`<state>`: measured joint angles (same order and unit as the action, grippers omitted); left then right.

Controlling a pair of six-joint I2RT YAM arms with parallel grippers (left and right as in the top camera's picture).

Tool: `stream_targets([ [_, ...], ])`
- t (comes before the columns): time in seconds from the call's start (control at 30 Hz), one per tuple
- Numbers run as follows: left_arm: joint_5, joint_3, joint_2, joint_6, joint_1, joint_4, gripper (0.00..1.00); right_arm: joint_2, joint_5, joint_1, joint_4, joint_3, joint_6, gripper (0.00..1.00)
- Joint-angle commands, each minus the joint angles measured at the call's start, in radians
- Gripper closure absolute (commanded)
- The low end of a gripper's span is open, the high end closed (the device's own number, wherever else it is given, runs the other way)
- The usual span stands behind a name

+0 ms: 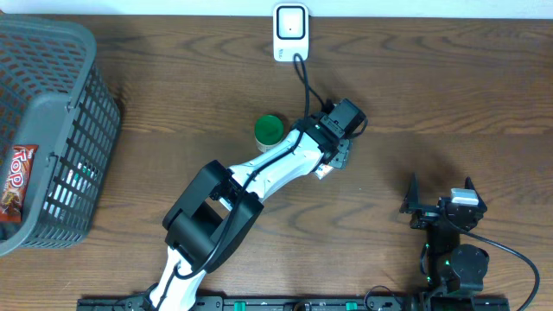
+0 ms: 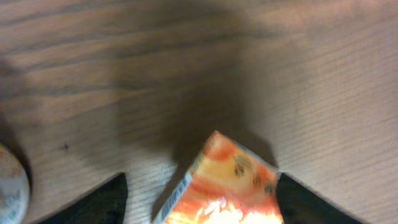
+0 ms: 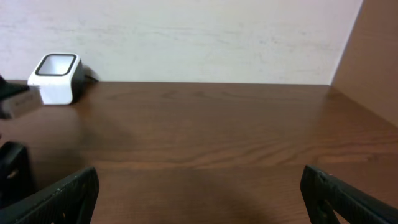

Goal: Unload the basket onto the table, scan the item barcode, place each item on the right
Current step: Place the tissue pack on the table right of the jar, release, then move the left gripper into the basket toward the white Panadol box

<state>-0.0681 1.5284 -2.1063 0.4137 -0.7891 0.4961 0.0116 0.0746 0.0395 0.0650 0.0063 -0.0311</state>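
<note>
Wooden table (image 1: 449, 95): orange carton (image 2: 227, 183) lies mid-surface between my left gripper's (image 1: 331, 167) spread jaws, gap on one side. My right gripper (image 1: 441, 194) is spread, empty. Risk, I judge: unsupported carton topples, wrong face toward scanner (image 1: 290, 30) at far edge.

Bare wooden table (image 1: 449, 78) lies open across the right half, between the white scanner (image 1: 290, 32) and the right gripper (image 1: 441, 183). A black cable (image 1: 304, 82) runs along the left arm (image 1: 276, 168), which crosses the middle diagonally. A green-lidded container (image 1: 269, 130) stands just beside that arm; the grey basket (image 1: 60, 130) walls off the left edge.
</note>
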Motion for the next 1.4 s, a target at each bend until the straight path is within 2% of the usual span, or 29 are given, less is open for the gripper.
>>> stream_targets([
  [0.0, -0.055, 0.017, 0.007, 0.147, 0.005, -0.003, 0.12, -0.007, -0.005, -0.010, 0.005, -0.001, -0.008, 0.01],
  [0.13, -0.049, 0.042, 0.095, -0.020, 0.002, 0.059, 0.09, -0.007, -0.005, -0.010, 0.005, -0.001, -0.008, 0.01],
  [0.2, -0.050, 0.050, 0.168, -0.056, 0.003, 0.103, 0.09, -0.007, -0.005, -0.010, 0.005, -0.001, -0.007, 0.01],
  [0.33, -0.114, 0.053, 0.356, -0.062, 0.039, 0.167, 0.08, -0.007, -0.005, -0.010, 0.005, -0.001, -0.007, 0.01],
  [0.43, -0.160, 0.054, 0.521, -0.062, 0.131, 0.188, 0.04, -0.007, -0.005, -0.010, 0.005, -0.001, -0.008, 0.01],
  [0.57, -0.161, 0.055, 0.711, -0.057, 0.362, 0.200, 0.03, -0.007, -0.005, -0.010, 0.005, -0.001, -0.007, 0.01],
  [0.77, -0.063, 0.055, 0.868, -0.032, 0.858, 0.230, 0.03, -0.007, -0.005, -0.010, 0.005, -0.001, -0.007, 0.01],
  [0.9, 0.017, 0.054, 0.875, -0.040, 1.137, 0.242, 0.03, -0.007, -0.005, -0.010, 0.005, -0.001, -0.008, 0.01],
  [1.07, 0.092, 0.054, 0.799, -0.052, 1.363, 0.249, 0.03, -0.007, -0.005, -0.010, 0.005, -0.001, -0.008, 0.01],
  [1.23, 0.098, 0.054, 0.682, -0.021, 1.484, 0.248, 0.03, -0.007, -0.005, -0.010, 0.005, -0.001, -0.007, 0.01],
  [1.37, 0.075, 0.054, 0.583, 0.103, 1.522, 0.315, 0.03, -0.007, -0.005, -0.010, 0.005, -0.001, -0.008, 0.01],
])
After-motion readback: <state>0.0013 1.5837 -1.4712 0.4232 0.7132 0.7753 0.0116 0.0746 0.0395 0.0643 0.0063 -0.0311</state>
